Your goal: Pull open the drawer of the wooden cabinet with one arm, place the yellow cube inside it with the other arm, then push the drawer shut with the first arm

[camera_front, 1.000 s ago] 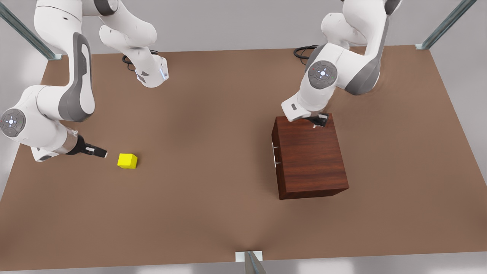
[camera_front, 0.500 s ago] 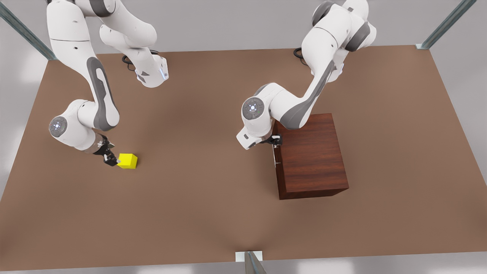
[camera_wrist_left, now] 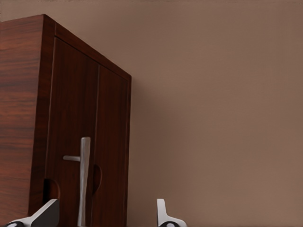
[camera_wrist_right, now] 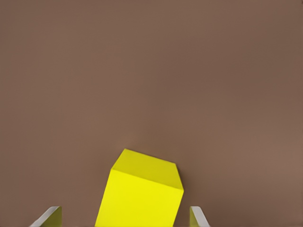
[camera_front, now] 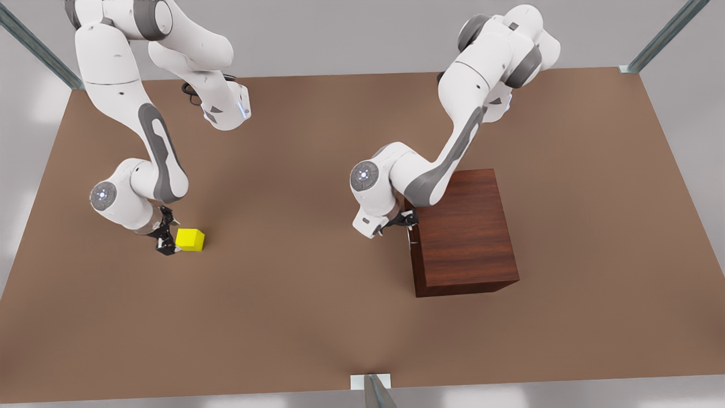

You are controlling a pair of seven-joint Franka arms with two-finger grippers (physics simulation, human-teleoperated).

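In drawer (camera_wrist_left: 75,156) — contents unseen, apparently shut.

On the bench (camera_front: 317,317), the yellow cube (camera_front: 190,239) is sitting at nine o'clock, well apart from the wooden cabinet (camera_front: 461,235) at three o'clock. The right hand (camera_front: 166,245) is hovering just beside the cube at its nine o'clock side; the left hand (camera_front: 406,219) is hanging by the drawer (camera_wrist_left: 80,156) handle (camera_wrist_left: 84,177).
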